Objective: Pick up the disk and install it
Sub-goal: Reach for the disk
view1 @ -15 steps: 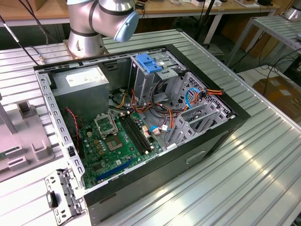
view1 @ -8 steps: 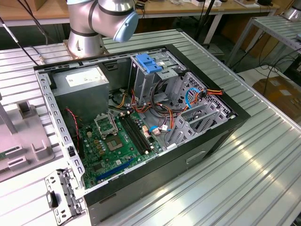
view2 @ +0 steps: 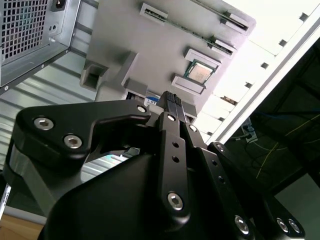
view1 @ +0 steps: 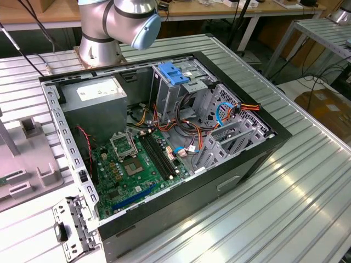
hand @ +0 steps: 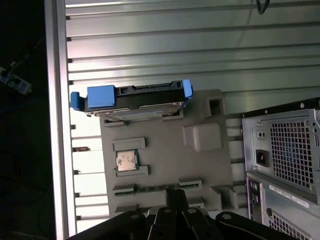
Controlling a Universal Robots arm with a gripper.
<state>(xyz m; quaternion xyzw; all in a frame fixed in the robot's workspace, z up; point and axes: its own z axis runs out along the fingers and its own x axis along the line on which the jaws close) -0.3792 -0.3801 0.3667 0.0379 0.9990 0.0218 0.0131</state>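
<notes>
Disk [hand: 135, 99] is standing on its edge in a grey fixture tray [hand: 200, 165], along the tray edge farthest from the gripper [hand: 175, 193]. Blue side rails [hand: 101, 95] are showing at both ends of the disk, and one end is reaching past the tray corner nearest the table's outer edge. Nothing is touching the disk.

Gripper is hovering over the opposite tray edge, well apart from the disk. In both wrist views its fingers are pressing together with nothing between them; in the second wrist view the gripper [view2: 170, 96] is pointing at the tray.

A small square processor chip [hand: 126, 161] is lying in a tray pocket between the disk and the gripper, closer to the table-edge side.

Tray is resting on the slatted metal table [view1: 285, 208], just beside the rear panel of the computer case [hand: 285, 150]. In the exterior view the case [view1: 249, 82] is lying open in the table's middle, with a grey power supply [view1: 93, 101], a green motherboard [view1: 131, 164] and a bare blue bracket [view1: 173, 74] on the drive cage showing inside. Robot arm [view1: 118, 22] is rising at the table's far edge behind the case, and the tray [view1: 27, 159] is sitting at the exterior view's left.
</notes>
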